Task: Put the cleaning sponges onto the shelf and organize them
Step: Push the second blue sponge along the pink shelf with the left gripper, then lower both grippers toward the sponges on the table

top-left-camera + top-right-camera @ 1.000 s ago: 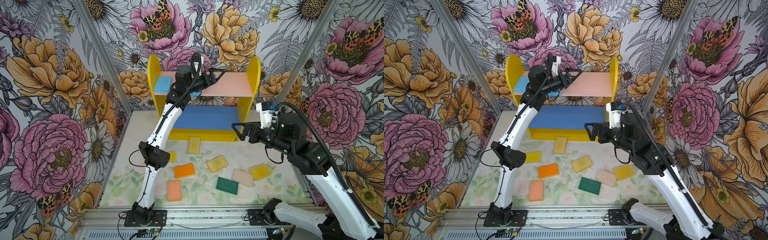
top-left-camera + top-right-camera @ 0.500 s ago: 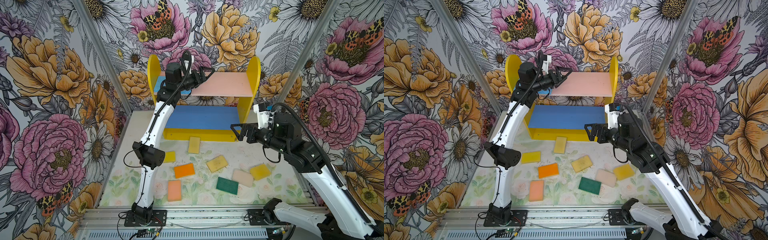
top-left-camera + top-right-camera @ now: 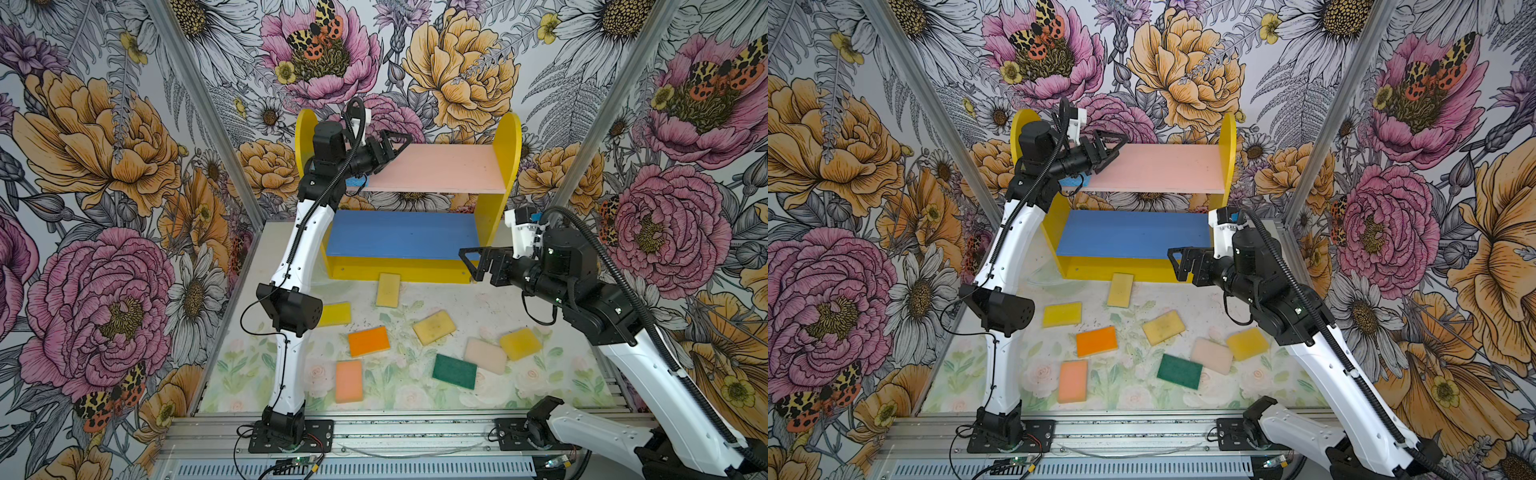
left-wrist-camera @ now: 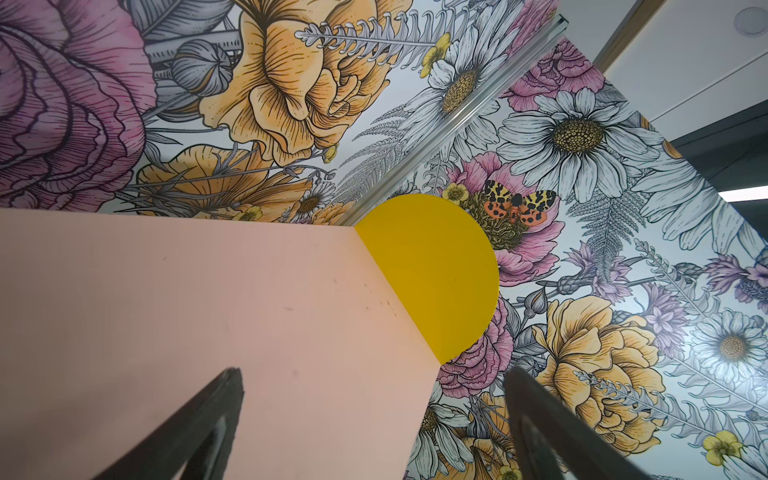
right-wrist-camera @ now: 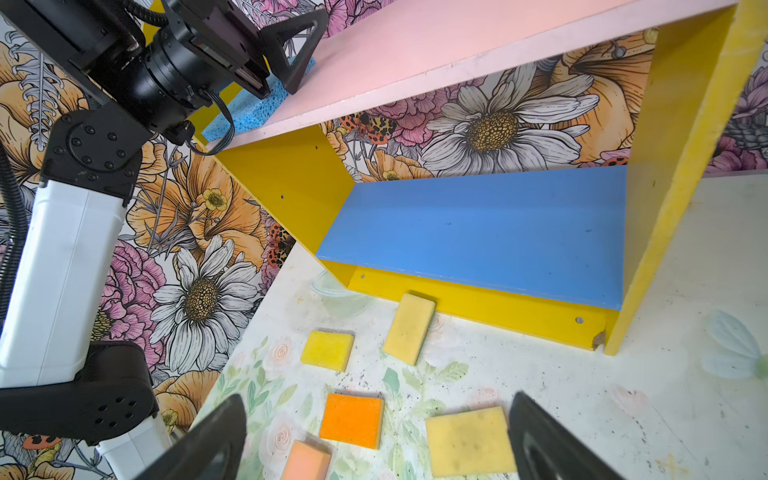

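Both claws are released and empty: the left claw (image 3: 395, 143) hangs over the pink upper board (image 3: 440, 168) of the shelf (image 3: 505, 145), and the right claw (image 3: 471, 264) is above the tabletop (image 3: 478, 303) by the shelf's right front corner. A light blue sponge (image 3: 357, 181) lies at that board's left end, half hidden beneath the left arm (image 3: 332, 166). The blue lower board (image 3: 399, 235) holds nothing.

Down near the tabletop's centre sits a mid yellow sponge (image 3: 434, 327). It is below the right claw, framed between its fingers (image 5: 216, 436) in the right wrist view and well apart from them. Around it lie an orange sponge (image 3: 368, 340), a cream sponge (image 3: 485, 356) and, nearer the front edge, a dark green sponge (image 3: 454, 371).

I judge one placement done and the next pickup in hand. I must lower the right claw and square it across that yellow pad.
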Action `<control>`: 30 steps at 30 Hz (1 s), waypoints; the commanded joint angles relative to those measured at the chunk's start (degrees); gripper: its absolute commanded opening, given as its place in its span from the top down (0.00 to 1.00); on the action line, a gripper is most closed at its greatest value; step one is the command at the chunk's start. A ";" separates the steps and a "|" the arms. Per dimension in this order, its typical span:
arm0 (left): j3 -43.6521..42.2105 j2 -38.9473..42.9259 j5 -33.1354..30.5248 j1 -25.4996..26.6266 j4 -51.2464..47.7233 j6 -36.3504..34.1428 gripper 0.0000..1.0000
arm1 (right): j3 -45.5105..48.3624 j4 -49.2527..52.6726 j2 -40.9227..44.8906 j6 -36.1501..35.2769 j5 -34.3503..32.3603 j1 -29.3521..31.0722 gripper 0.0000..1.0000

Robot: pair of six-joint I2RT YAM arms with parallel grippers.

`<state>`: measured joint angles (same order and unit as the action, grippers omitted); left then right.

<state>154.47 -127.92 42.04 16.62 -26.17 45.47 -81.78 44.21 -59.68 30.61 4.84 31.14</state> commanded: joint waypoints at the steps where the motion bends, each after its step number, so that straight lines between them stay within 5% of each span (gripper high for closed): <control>1: 0.90 -1.00 1.30 -0.06 -3.53 -0.03 0.01 | 0.57 -1.58 1.21 0.67 0.70 -0.28 0.01; 9: 3.00 -3.36 3.99 1.14 8.81 8.84 0.01 | 1.00 -1.58 1.66 0.76 0.48 -0.29 0.01; 23: 3.25 5.51 6.45 2.37 11.59 9.95 0.01 | 5.72 -2.01 4.00 2.69 0.64 -0.29 0.01; 27: -4.03 14.82 7.11 5.60 7.82 5.13 0.01 | 8.30 -2.02 4.48 3.11 0.13 -0.29 0.01; 30: -19.07 28.75 2.07 8.91 1.44 -3.44 0.01 | 10.81 -1.93 5.53 4.37 0.00 -0.37 0.01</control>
<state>143.04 -110.96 46.04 22.26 -20.29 50.28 -72.51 43.40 -55.61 33.41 4.82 31.14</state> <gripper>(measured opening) 0.988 0.988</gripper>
